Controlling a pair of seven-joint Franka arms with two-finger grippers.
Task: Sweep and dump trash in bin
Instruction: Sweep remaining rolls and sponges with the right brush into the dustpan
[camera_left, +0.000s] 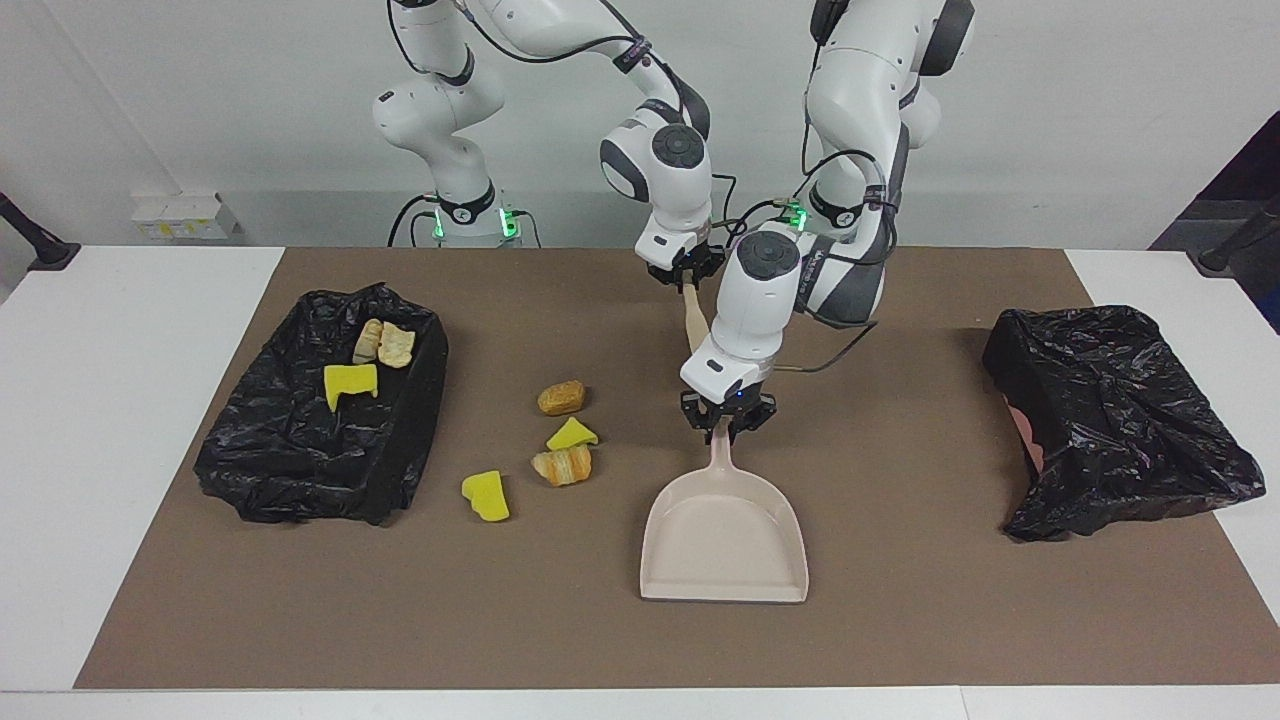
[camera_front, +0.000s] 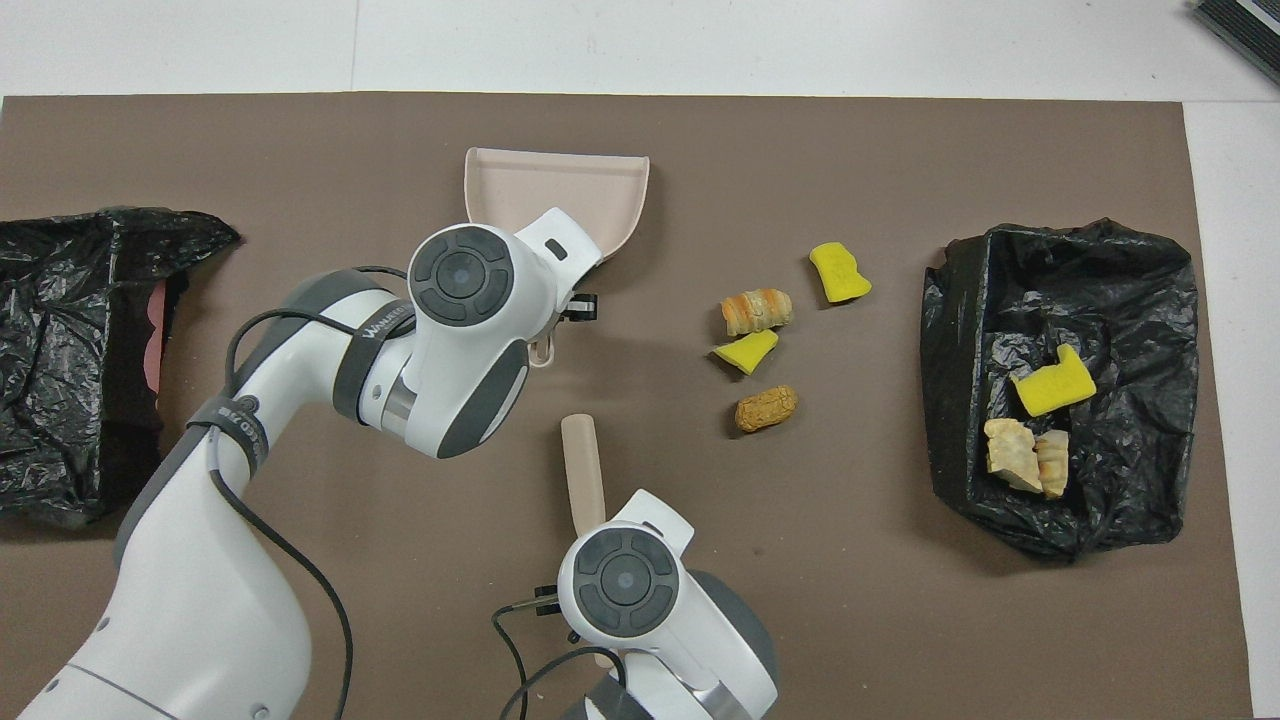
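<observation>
My left gripper (camera_left: 728, 420) is shut on the handle of the beige dustpan (camera_left: 722, 540), which is lifted just off the brown mat. Over the mat's edge by the robots, my right gripper (camera_left: 685, 278) is shut on the beige brush (camera_left: 694, 318), tilted, its end hidden by the left arm. Loose trash lies beside the dustpan toward the right arm's end: a brown roll (camera_left: 561, 397), a yellow wedge (camera_left: 571, 434), a croissant piece (camera_left: 562, 465) and a yellow chunk (camera_left: 485, 495). The black-lined bin (camera_left: 300, 450) holds a yellow piece (camera_left: 350, 383) and bread pieces (camera_left: 384, 343).
A second crumpled black bag (camera_left: 1110, 420) sits at the left arm's end of the mat (camera_left: 900, 620). White table (camera_left: 120, 400) surrounds the mat. In the overhead view the left arm covers the dustpan's handle (camera_front: 543, 352).
</observation>
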